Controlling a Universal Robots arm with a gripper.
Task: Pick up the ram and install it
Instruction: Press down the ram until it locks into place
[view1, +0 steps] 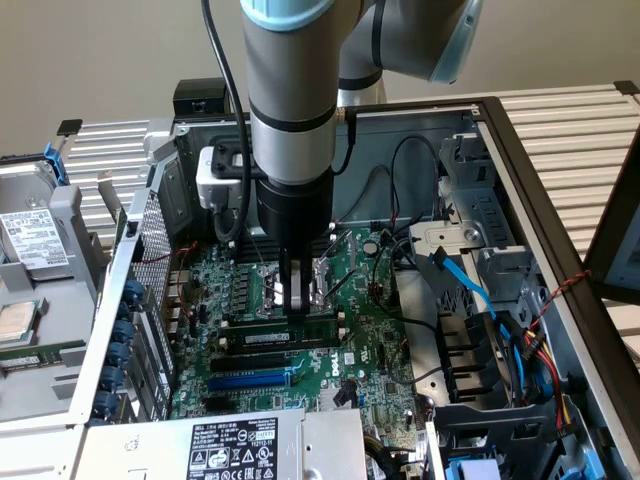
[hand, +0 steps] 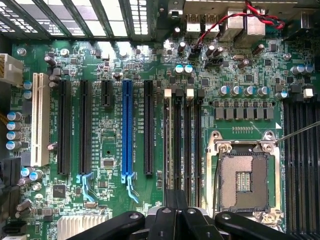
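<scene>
— Exterior view, starting at its left: what sits there?

— A silver hard drive with a white label (view1: 25, 240) lies in a grey cage outside the open grey metal computer case (view1: 120, 290), all on the pale slatted bench (view1: 570, 125).

— And inside the case?

— A green motherboard (view1: 370, 340) lies flat. The grey arm comes straight down over its middle, and the gripper (view1: 297, 295) is just above the memory slots.

— How do the fingers stand?

— Drawn narrow, pinching the top edge of the ram (view1: 285, 330), a long dark-green stick with a small whitish label. It stands on edge, lengthwise in a slot, directly under the fingers.

— What is near it?

— A long blue slot (view1: 250, 380) runs parallel, nearer the camera, with a black slot between. Toward the exterior view's right, a light-blue flat cable (view1: 465, 285) crosses the drive bays, and red, yellow and black wires (view1: 535, 340) hang along the case wall.

— And the wrist view?

— The black fingers (hand: 167, 217) are close together over the black memory slots with white end clips (hand: 190, 140). The blue slot (hand: 127, 130) lies to one side of them, a square silver processor socket (hand: 245, 180) to the other.
</scene>
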